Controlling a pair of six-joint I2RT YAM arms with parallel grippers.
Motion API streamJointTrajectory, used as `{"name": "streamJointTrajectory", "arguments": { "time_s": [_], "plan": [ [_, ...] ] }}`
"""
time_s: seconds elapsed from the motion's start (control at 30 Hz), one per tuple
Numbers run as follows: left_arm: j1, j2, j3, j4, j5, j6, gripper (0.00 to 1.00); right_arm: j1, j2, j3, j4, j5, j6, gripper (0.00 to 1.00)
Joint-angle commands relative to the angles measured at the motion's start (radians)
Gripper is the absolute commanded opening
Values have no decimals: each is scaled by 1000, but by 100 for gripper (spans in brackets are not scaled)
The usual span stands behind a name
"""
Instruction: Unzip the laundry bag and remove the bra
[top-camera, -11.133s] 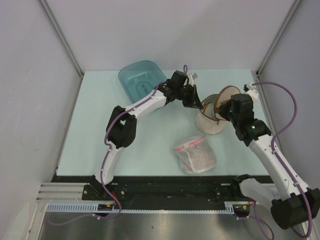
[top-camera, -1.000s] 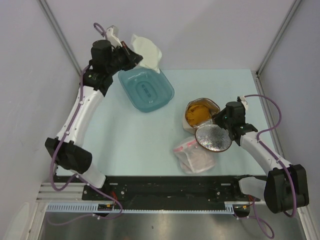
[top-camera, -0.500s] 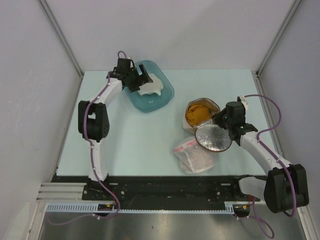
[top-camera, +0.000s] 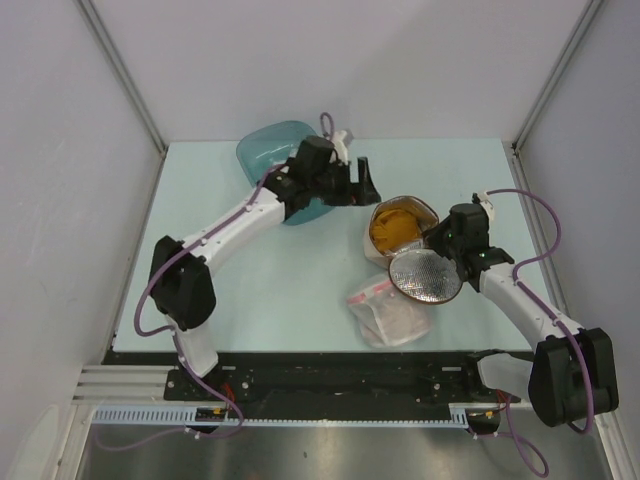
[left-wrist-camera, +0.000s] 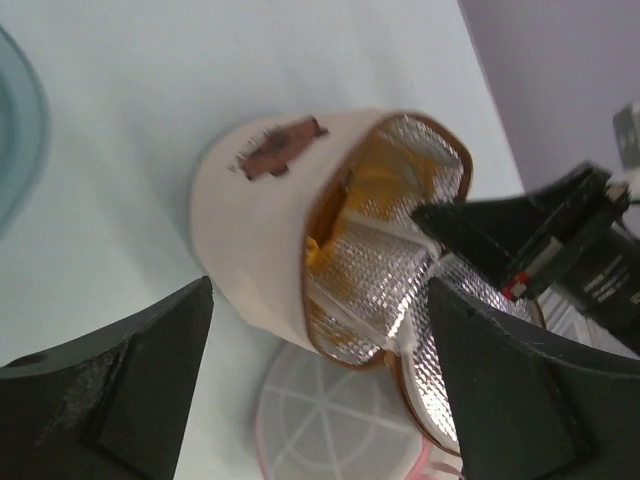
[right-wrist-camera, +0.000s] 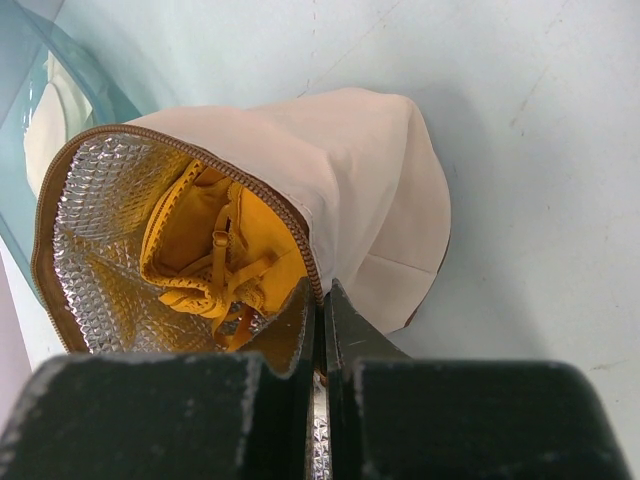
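The laundry bag (top-camera: 400, 228) stands unzipped right of the table's middle, its beige shell (left-wrist-camera: 255, 235) towards my left arm and its silvery mesh lid (top-camera: 425, 277) folded down in front. The mustard-orange bra (right-wrist-camera: 215, 262) lies inside it, also visible from above (top-camera: 393, 224). My right gripper (right-wrist-camera: 322, 296) is shut on the bag's zip rim at its right side (top-camera: 438, 240). My left gripper (top-camera: 361, 184) hovers open just left of the bag, its fingers (left-wrist-camera: 130, 390) spread wide before the opening with nothing between them (left-wrist-camera: 320, 292).
A teal tub (top-camera: 268, 150) sits at the back left, partly under my left arm; something white lies in it (right-wrist-camera: 45, 120). A clear plastic bag with a pink zip strip (top-camera: 390, 310) lies in front of the laundry bag. Grey walls enclose the table.
My left gripper let go of a white garment over the teal tub, then swung right to the laundry bag with its jaws open. The right gripper has kept its hold.
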Motion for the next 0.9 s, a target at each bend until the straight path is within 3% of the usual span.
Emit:
{"name": "streamJointTrajectory", "arguments": {
  "time_s": [0.0,0.1,0.27,0.4,0.57,0.87],
  "plan": [
    [-97,1,6,8,-2,63,90,9,-25,-1,22,16,3,0],
    [-157,39,65,-23,-107,93,87,6,-27,1,34,10,9,0],
    [-198,97,102,-55,-161,104,77,8,-32,1,25,13,9,0],
    [-251,120,96,-37,-275,146,76,9,-35,1,9,24,6,0],
    [-263,238,193,-98,-396,162,74,9,-51,1,11,19,7,0],
    [-272,337,234,-109,-410,156,73,11,-68,-1,-12,27,3,0]
  ]
}}
